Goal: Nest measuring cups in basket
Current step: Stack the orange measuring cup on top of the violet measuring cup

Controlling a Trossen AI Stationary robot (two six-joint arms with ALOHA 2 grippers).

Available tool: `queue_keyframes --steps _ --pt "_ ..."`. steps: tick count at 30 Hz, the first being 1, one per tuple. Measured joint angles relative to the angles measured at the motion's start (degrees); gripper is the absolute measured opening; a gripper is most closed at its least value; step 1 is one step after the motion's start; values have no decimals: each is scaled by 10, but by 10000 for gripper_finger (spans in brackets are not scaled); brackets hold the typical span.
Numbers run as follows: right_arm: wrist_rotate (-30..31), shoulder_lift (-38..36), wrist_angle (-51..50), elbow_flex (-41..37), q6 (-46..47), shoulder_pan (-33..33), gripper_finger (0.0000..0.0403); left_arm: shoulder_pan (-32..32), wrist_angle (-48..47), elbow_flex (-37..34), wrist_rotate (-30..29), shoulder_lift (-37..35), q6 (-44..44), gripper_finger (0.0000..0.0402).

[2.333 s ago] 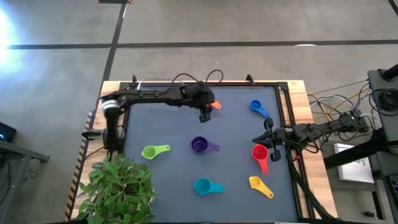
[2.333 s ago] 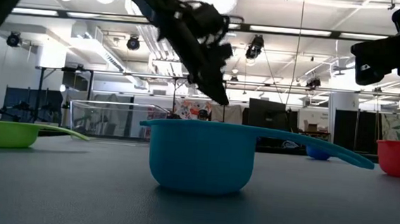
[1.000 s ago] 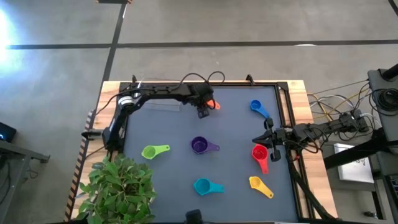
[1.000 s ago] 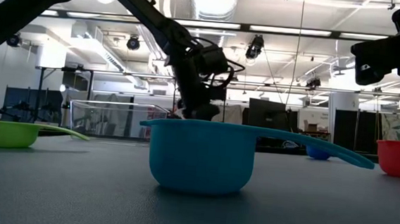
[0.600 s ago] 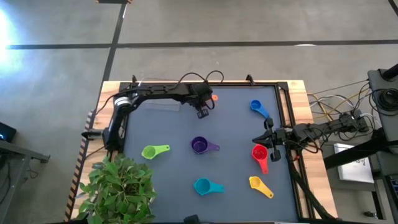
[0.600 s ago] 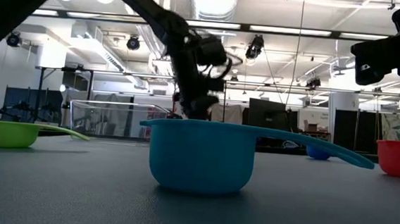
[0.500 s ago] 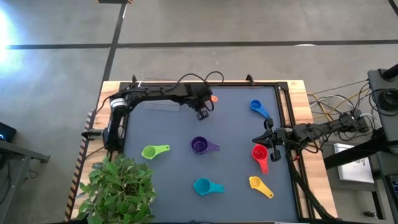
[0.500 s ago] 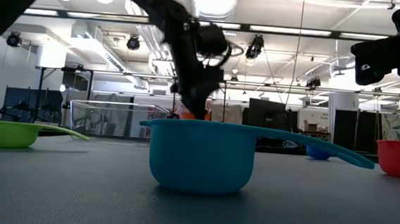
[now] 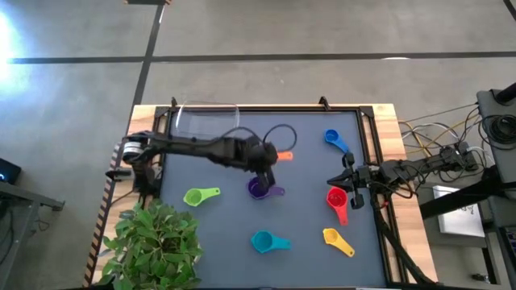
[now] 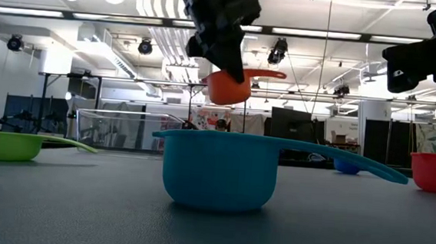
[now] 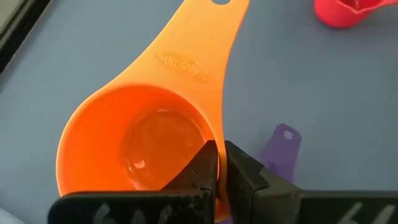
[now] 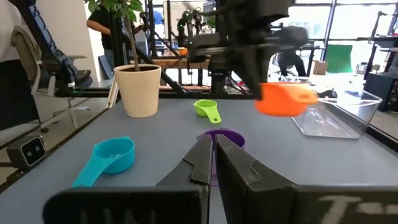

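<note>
1. One cup is now off the table: my left gripper (image 11: 217, 168) has pinched shut on the rim of the orange cup (image 9: 284, 156), where a second ago its jaws stood apart over it at the far side of the mat.
2. Since then I have lifted it and swung it toward the middle; in the high view it hangs above the purple cup (image 9: 259, 188), and in the low view it floats clear of the table (image 9: 314, 242), handle out to the right, bowl upright.
3. My grip sits on the bowl's edge next to the handle root, so the cup may tilt if I move sharply.
4. With my arm drawn away, the basket (image 9: 206, 121) shows plainly at the far left corner, with no cups in it that I can see.
5. My judgement: the carry has begun, but I am holding the cup well away from the basket, so the next move should bring it nearer and down onto the purple cup.
6. Six other cups lie on the mat: purple, blue (image 9: 334, 140), red (image 9: 337, 200), yellow (image 9: 337, 240), teal (image 9: 268, 241) and green (image 9: 200, 196).
7. My right gripper (image 9: 348, 182) waits shut at the right edge, just beside the red cup, holding nothing.
</note>
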Motion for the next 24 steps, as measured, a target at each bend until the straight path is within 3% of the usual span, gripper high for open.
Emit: queue_keyframes --steps 5,24 --pt "0 0 0 0 0 0 9 -41 0 -27 -52 0 -56 0" --pt "0 0 0 0 0 0 9 -95 76 -91 -23 13 -115 0"
